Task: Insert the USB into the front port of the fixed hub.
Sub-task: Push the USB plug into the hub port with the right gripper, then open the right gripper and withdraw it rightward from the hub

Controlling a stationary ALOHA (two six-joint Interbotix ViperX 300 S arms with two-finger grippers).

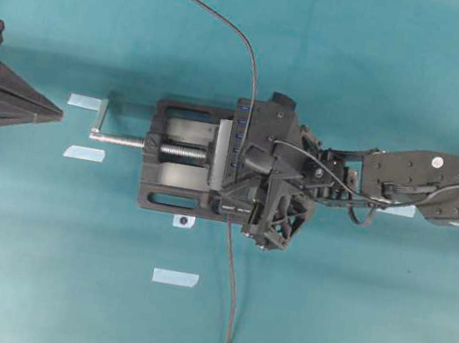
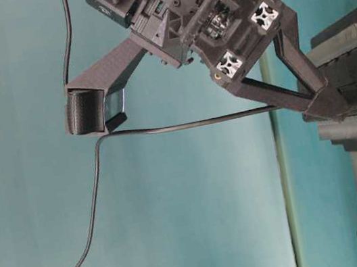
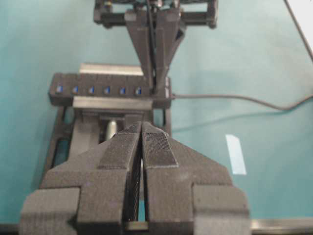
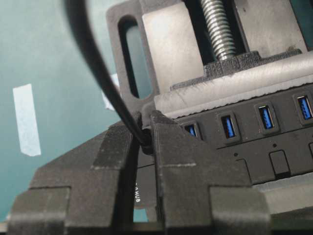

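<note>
1. Right up close in the right wrist view, the right end effector (image 4: 145, 128) has its two black ribbed fingers pinched on the black USB plug (image 4: 145, 139); the thin black cable (image 4: 93, 54) runs up out of the gap toward the top left.
2. Just past those fingertips sits the fixed hub (image 4: 254, 142), a long narrow black bar with a row of small blue slots; the plug meets it at its end, beside the nearest blue slot. How deep the plug sits, the fingers hide.
3. Behind the hub, the wider black vise with the silver threaded screw (image 4: 217, 29) clamps it, a grey jaw face pressed along the hub's long side.
4. From overhead, the right arm reaches in from the right edge and its end effector (image 1: 237, 204) hangs over the hub (image 1: 238, 133) on the right side of the vise (image 1: 180, 158); the cable (image 1: 230, 296) trails down to the bottom edge.
5. The left end effector (image 3: 142, 142) has its fingers pressed together on nothing, facing the vise across the teal tabletop (image 1: 317, 329); overhead, it (image 1: 53, 112) is parked at the far left, well apart from the vise.
6. Pale blue tape strips (image 1: 175, 277) lie scattered on the tabletop near the vise.
</note>
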